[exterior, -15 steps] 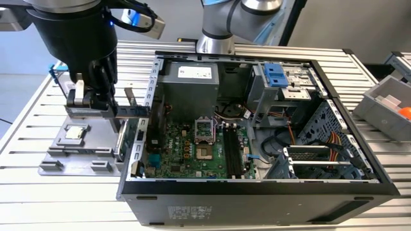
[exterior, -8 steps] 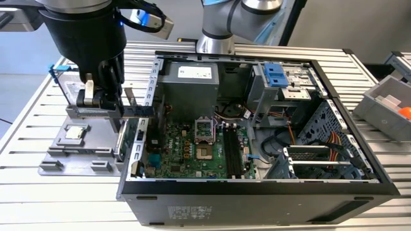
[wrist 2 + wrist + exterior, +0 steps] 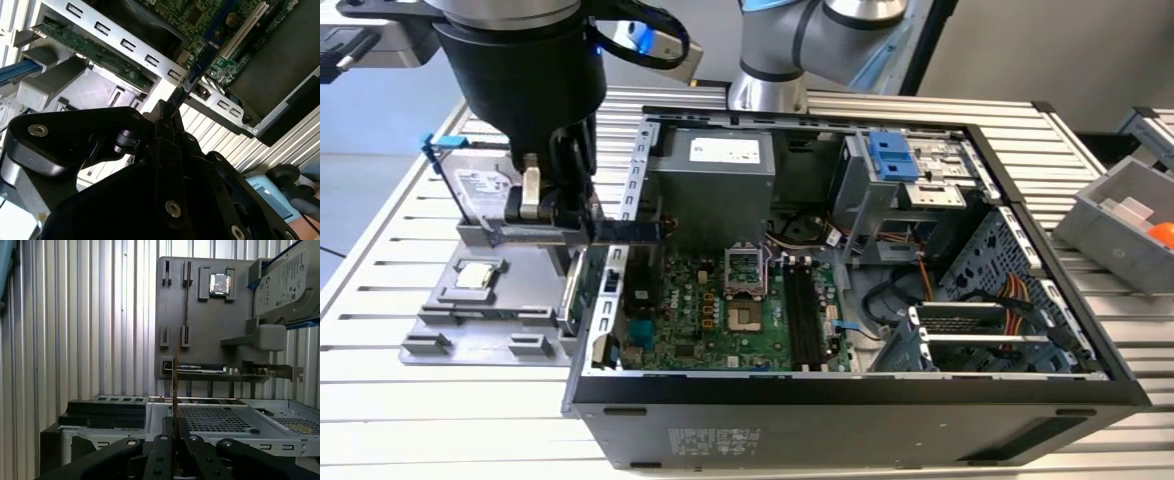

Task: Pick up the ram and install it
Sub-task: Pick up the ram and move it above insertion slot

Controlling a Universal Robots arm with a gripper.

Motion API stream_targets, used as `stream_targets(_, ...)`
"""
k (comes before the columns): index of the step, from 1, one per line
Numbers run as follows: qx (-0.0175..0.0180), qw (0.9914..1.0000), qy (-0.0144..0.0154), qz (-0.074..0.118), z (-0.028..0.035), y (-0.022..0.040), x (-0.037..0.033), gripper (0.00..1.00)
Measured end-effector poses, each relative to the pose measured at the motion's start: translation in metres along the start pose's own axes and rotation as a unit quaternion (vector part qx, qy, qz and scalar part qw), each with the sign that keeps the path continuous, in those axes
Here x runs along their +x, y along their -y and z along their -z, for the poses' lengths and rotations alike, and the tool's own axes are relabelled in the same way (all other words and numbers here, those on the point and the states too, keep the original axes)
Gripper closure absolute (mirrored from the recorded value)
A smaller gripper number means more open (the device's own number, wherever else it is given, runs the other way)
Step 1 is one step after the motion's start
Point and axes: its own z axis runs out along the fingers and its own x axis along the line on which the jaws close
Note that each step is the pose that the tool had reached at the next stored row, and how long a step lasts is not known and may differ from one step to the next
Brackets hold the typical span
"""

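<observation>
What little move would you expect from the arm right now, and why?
Probably a short carry toward the exterior view's right, further over the open case. The gripper is shut on the ram, which lies level across the case's edge. The long black slots on the motherboard sit deeper inside, so the stick is not yet above them.

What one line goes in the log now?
jaws: shut on ram | ram: held across case wall | motherboard slots: empty

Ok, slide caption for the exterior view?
The gripper holds the ram at the edge of the open computer case, on the exterior view's left.
</observation>
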Motion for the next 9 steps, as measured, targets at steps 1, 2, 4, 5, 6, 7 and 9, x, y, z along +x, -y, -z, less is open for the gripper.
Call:
stream_targets(1,0.0,1.0,0.0,0.0,0.0,0.0016,0.0,1.0)
stream_targets(2,0.0,1.0,0.0,0.0,0.0001,0.0034,0.0,1.0)
stream_targets(4,0.0,1.0,0.0,0.0,0.0001,0.0067,0.0,1.0)
stream_targets(5,0.0,1.0,0.0,0.0,0.0003,0.0086,-0.0001,1.0)
stream_targets(6,0.0,1.0,0.0,0.0,0.0002,0.0103,0.0,1.0)
stream_targets(7,0.0,1.0,0.0001,0.0,0.0002,0.0121,-0.0001,1.0)
stream_targets(9,0.0,1.0,0.0,0.0,0.0004,0.0158,-0.0001,1.0)
